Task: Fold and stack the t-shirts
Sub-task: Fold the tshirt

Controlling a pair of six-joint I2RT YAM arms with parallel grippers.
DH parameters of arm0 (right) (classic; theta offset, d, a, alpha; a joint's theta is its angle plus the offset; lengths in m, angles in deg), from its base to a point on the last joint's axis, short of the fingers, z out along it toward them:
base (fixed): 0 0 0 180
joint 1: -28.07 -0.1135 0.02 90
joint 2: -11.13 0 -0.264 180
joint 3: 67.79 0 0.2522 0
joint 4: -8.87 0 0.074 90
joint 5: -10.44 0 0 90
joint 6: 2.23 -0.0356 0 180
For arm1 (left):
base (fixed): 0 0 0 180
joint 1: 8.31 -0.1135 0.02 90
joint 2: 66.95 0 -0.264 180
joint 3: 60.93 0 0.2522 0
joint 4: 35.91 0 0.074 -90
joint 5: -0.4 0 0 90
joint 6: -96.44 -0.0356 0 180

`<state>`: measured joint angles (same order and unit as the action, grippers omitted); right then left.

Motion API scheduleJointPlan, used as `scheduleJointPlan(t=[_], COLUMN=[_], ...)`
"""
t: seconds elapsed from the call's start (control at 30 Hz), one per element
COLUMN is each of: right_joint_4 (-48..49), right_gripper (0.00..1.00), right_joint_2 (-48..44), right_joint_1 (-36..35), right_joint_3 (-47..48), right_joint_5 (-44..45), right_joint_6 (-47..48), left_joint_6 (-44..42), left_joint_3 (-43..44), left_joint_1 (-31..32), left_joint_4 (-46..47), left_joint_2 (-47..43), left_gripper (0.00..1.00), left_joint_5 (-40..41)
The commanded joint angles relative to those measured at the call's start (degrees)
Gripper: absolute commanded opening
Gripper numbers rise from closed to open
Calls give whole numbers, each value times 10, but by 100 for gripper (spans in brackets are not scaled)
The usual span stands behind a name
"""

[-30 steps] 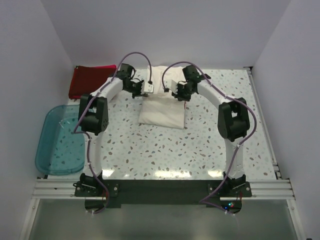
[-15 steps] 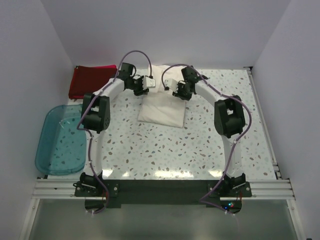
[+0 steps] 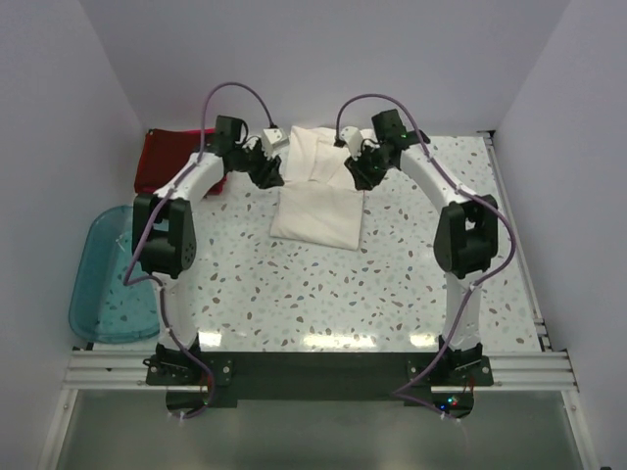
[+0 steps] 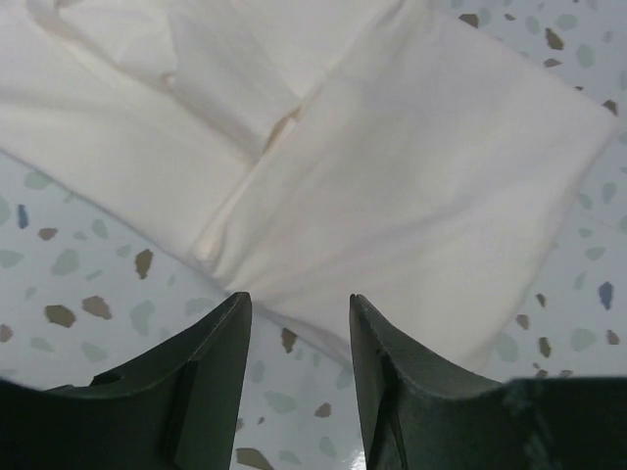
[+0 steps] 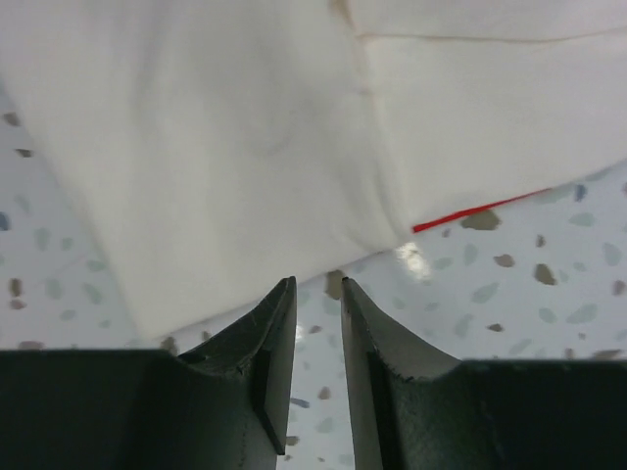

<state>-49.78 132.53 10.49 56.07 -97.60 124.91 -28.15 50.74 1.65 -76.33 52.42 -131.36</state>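
Note:
The cream-white t-shirt (image 3: 315, 196) lies folded on the table at the middle back, its near half a neat rectangle. It fills the top of the left wrist view (image 4: 411, 176) and of the right wrist view (image 5: 225, 137), where a thin red edge (image 5: 480, 207) peeks from under the fold. My left gripper (image 3: 267, 173) hovers at the shirt's left edge, open and empty (image 4: 299, 299). My right gripper (image 3: 357, 172) hovers at the shirt's right edge, its jaws a narrow gap apart and empty (image 5: 318, 284). A dark red shirt (image 3: 168, 159) lies folded at the back left. No pink shirt is in view.
A translucent teal tub (image 3: 110, 279) sits at the table's left edge, near the left arm's elbow. White walls close in the back and both sides. Speckled tabletop (image 3: 323, 294) shows between the shirt and the arm bases.
Both grippers have opened and risen higher above the cream shirt. The far part of the shirt now shows uncovered.

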Motion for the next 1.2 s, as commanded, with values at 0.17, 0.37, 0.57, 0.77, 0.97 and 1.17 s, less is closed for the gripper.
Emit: scheduleJointPlan(t=[0.17, 0.37, 0.57, 0.77, 0.97, 1.17], right_joint_4=[-29, 42, 38, 23, -13, -1], right_gripper=[25, 25, 23, 22, 30, 51], right_joint_2=[-20, 20, 29, -62, -173, -261], right_joint_1=[-30, -32, -29, -24, -24, -31], right_joint_3=[-121, -180, -222, -335, -362, -393], right_joint_5=[-191, -138, -54, -34, -82, -98], right_joint_6=[-200, -255, -232, -167, -92, 6], left_joint_6=[131, 233, 274, 298, 293, 111], left_joint_3=[-54, -155, -212, -311, -354, -371], left_joint_1=[22, 16, 18, 34, 37, 39], left_joint_4=[-88, -10, -5, 13, 37, 60], left_joint_2=[9, 17, 32, -19, -114, -234], left_gripper=[43, 41, 38, 37, 40, 52], left_joint_5=[-97, -49, -25, -57, -104, -52])
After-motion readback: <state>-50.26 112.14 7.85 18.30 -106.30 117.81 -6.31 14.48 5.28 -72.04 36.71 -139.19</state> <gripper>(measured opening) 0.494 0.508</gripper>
